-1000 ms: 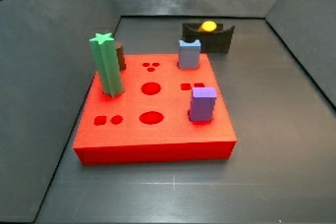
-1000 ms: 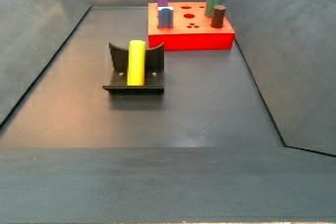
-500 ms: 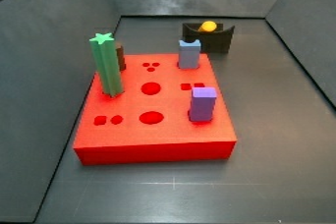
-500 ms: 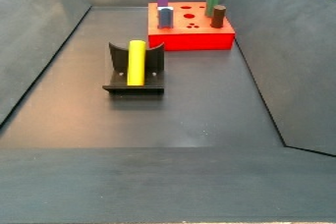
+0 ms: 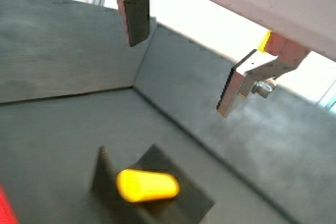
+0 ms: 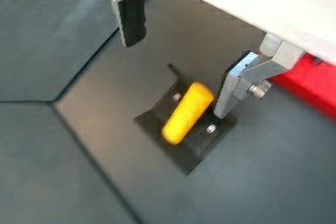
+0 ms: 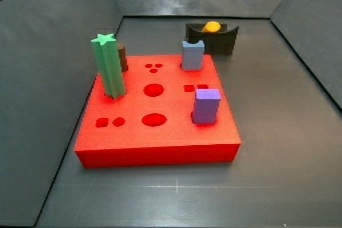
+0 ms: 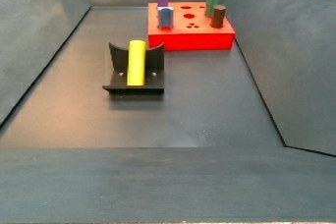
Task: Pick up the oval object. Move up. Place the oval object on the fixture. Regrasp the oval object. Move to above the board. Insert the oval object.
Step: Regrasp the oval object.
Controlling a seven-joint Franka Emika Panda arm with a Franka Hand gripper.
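Smoothness marks the oval object [image 8: 136,61], one yellow-orange peg with rounded ends and a matte plastic look, lying at a slant in the curved cradle of the fixture [image 8: 133,85], a single dark block standing on the dark grey floor [image 8: 197,120] between the near edge and the board. In a wrist view the peg [image 6: 187,112] shows as a short rounded bar along the cradle; in a wrist view [image 5: 145,185] its blunt oval end faces the camera. The board [image 7: 154,137], one flat red rectangular block with crisp edges, sits toward the far end in a side view, its top cut with round and shaped holes. On it stand one tall green star-topped post [image 7: 107,67], one purple square peg [image 7: 206,106] near the board's right edge, one blue-grey peg [image 7: 193,54] toward its far edge, and one dark reddish-brown piece [image 7: 122,59] just behind the green post. The gripper [image 6: 180,31] hangs above the fixture with nothing between its fingers [image 6: 130,18]; the flat silver plates with dark pads stand wide apart, well clear of the peg. It appears in both wrist views, and its fingertips at the top edge of one side view.
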